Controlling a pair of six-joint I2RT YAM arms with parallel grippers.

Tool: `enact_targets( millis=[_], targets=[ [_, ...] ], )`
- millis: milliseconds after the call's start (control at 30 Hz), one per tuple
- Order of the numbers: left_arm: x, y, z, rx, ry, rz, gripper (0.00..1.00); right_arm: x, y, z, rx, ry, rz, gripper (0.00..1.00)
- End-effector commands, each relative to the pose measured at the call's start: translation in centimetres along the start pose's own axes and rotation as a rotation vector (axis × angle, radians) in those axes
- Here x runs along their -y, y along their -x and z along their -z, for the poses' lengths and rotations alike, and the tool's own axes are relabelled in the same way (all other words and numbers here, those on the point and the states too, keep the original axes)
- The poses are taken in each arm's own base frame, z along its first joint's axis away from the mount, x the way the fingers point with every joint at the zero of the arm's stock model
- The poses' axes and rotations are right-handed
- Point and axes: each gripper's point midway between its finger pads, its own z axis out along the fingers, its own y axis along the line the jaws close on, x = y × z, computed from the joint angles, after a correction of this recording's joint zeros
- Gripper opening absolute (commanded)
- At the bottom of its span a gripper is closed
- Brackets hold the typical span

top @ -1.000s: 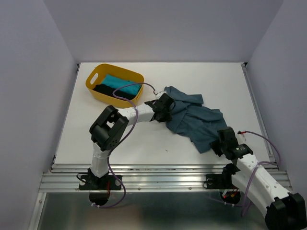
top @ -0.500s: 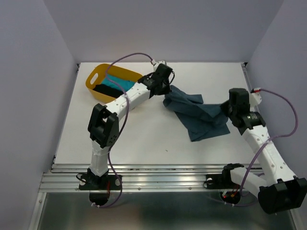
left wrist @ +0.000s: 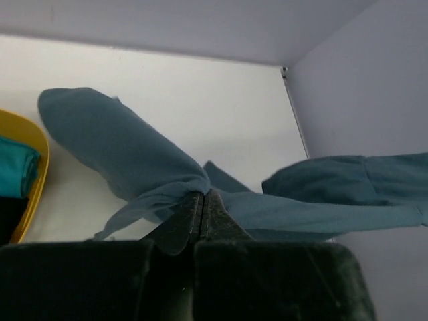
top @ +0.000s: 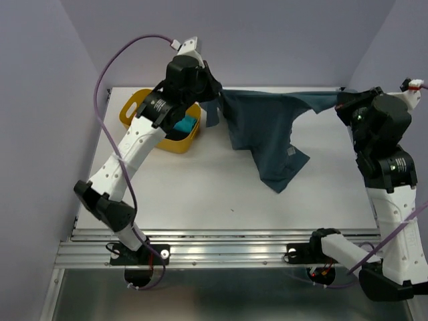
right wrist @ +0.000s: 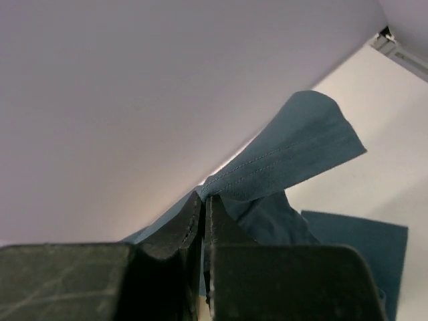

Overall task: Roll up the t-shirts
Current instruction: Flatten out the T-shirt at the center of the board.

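A white table [top: 200, 194] boxed in by pale lilac walls carries a yellow basket [top: 131, 114] near its far left corner. Just right of the basket, the slate-blue t-shirt [top: 261, 127] hangs in the air, stretched between the two arms. The left gripper [left wrist: 202, 195] holds a bunched edge above the basket's right-hand rim. The right gripper [right wrist: 202, 200] nips a stitched edge far to the basket's right, by the far right corner. Both pairs of fingers are clenched on cloth, and neither wrist view shows a gap. The shirt's lower part droops from the taut top line towards the table, right of the basket and nearer the arms. Inside the basket lie a turquoise t-shirt [top: 186, 125] and a black t-shirt [left wrist: 5, 224], the black one largely hidden by the left arm.

The tee looks light and limp — it will likely sag, twist and fold on itself wherever it is unsupported. A thin pinch could slip, so the stitched hems and seams, taken wide apart, seem the surest holds. Whether the pinched edges are shoulders or hem cannot be told.
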Motion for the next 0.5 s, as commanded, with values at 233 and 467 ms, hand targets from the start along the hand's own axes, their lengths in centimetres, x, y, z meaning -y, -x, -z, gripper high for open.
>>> enact_targets(
  millis=[233, 467],
  targets=[
    [-6.4, -21.7, 6.8, -0.386, 0.028, 0.035, 0.57, 17.2, -15.6, 10.2, -0.41, -0.273, -0.029, 0.03],
    [-10.9, -22.9, 8.9, -0.404, 0.244, -0.006, 0.88, 20.4, -19.9, 12.4, -0.516, -0.345, -0.129, 0.76]
  ],
)
